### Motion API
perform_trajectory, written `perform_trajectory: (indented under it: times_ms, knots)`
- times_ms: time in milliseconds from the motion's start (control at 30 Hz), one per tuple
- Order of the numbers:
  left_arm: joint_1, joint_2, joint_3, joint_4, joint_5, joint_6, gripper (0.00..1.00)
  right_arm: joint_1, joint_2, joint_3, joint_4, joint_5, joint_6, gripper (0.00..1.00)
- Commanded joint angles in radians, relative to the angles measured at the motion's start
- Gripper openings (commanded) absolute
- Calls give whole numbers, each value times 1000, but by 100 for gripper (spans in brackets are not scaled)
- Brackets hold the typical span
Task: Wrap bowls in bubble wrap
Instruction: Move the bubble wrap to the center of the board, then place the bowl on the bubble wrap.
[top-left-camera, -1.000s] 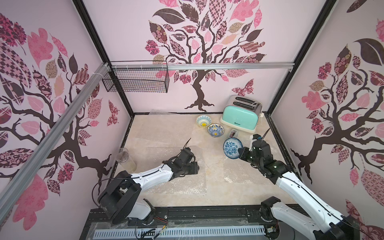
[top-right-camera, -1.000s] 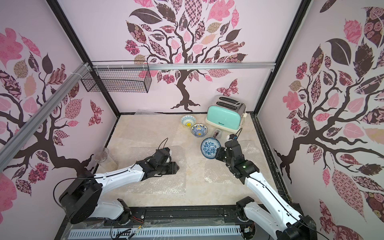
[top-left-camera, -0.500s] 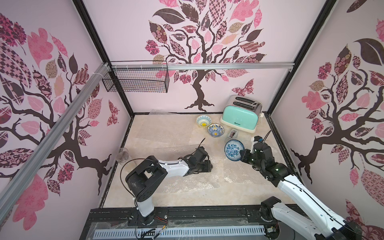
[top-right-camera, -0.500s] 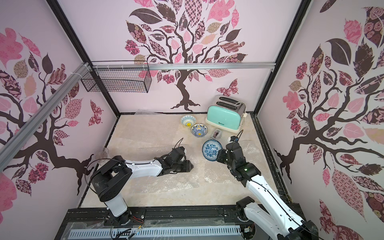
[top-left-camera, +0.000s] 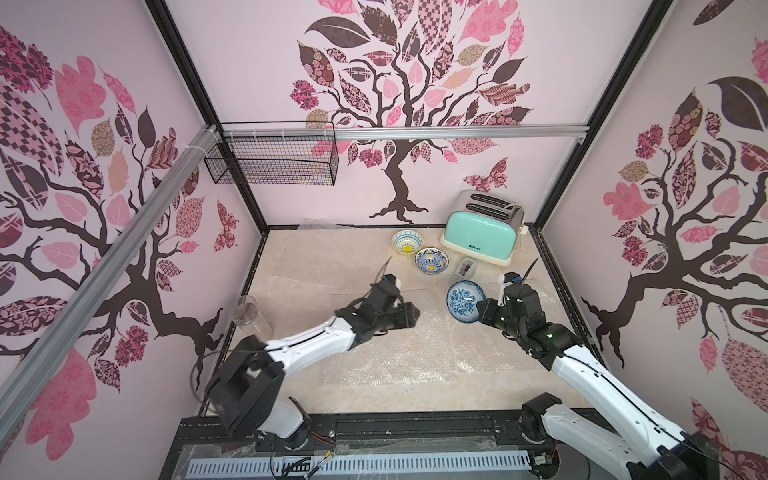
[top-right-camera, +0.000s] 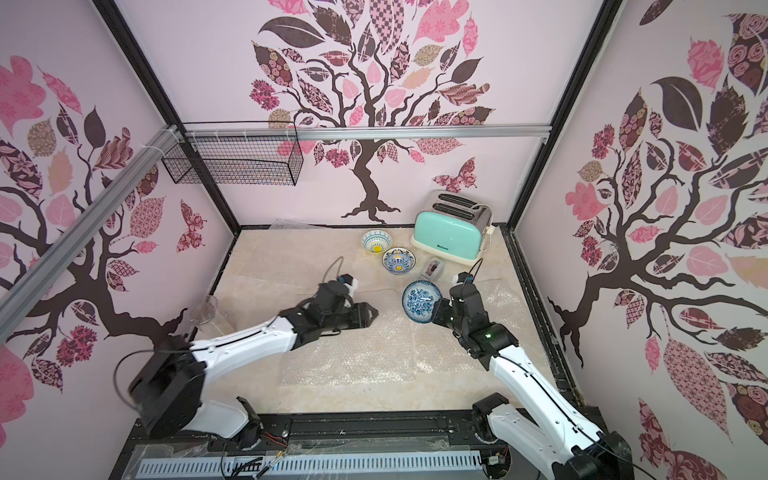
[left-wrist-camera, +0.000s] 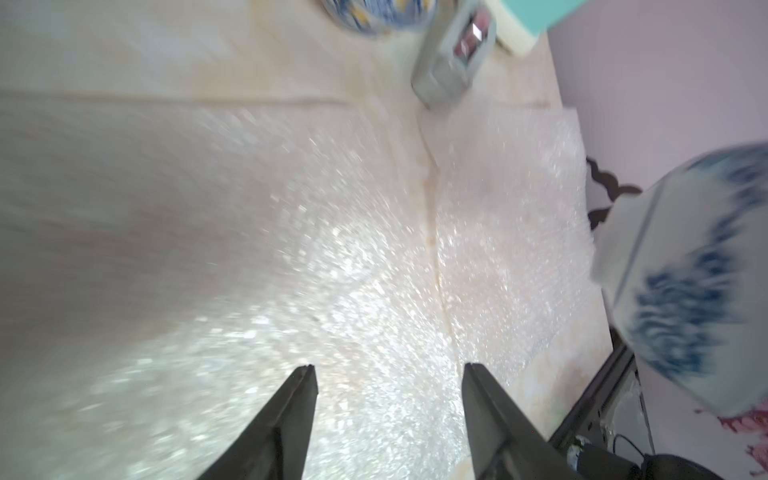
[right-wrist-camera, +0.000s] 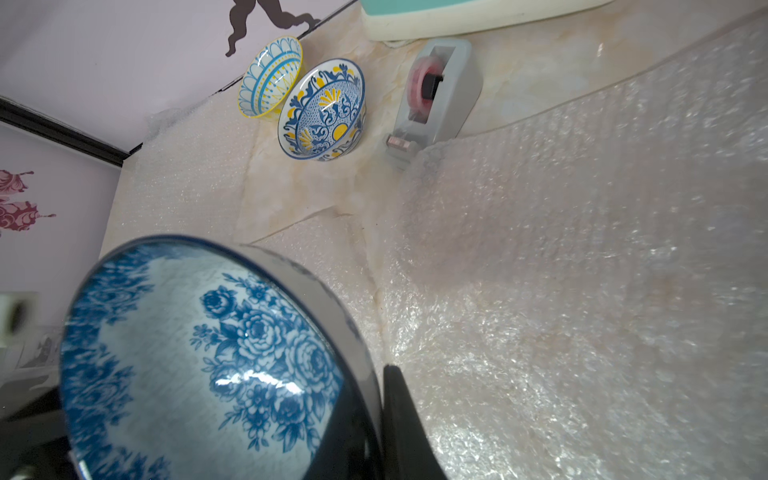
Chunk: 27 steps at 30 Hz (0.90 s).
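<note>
Right gripper (top-left-camera: 482, 311), clamped on the rim of the tilted blue floral bowl (top-left-camera: 465, 300), holds it above the bubble wrap (top-left-camera: 390, 353) at the table's (top-left-camera: 299, 266) 2 o'clock. Left gripper (left-wrist-camera: 388, 368), jaws apart and empty, hovers at the bowl's 9 o'clock.

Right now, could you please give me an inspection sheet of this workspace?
Surface: marble-look table, partly under flat bubble wrap.
Job's things: blue floral bowl held tilted; two yellow-centred bowls at back, unwrapped.
Clutter: toaster, tape dispenser, glass.
Pincers: left pincer open above wrap; right pincer shut on floral bowl's rim.
Cables: wrist cables clear of bowls.
Surroundings: wire basket on back wall, nothing seen inside.
</note>
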Motion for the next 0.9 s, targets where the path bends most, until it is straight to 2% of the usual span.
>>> perform_trajectory:
  times_ms: [0,167,233,267,333,500,867]
  knots:
    - [114,-192,-69,-157,-96,69,66,97,78,52,84,-36,35,0]
    - [324,-408,-156,-240,-119,79,70,321,316,166,130,71,67,0]
    - [330,-452,-178,-222,-159,75,72,402,426,227,133,133,65,0]
    - [331,-460,-179,-220,-175,72,72,422,486,262,137,108,72,0]
    - [343,-464,-174,-231,-215,70,73,433,596,331,136,32,87,0]
    - [385,-476,-191,-222,-200,59,74,494,760,467,85,49,67,0]
    - [392,-474,-200,-198,-212,60,75,507,872,512,55,53,63,4]
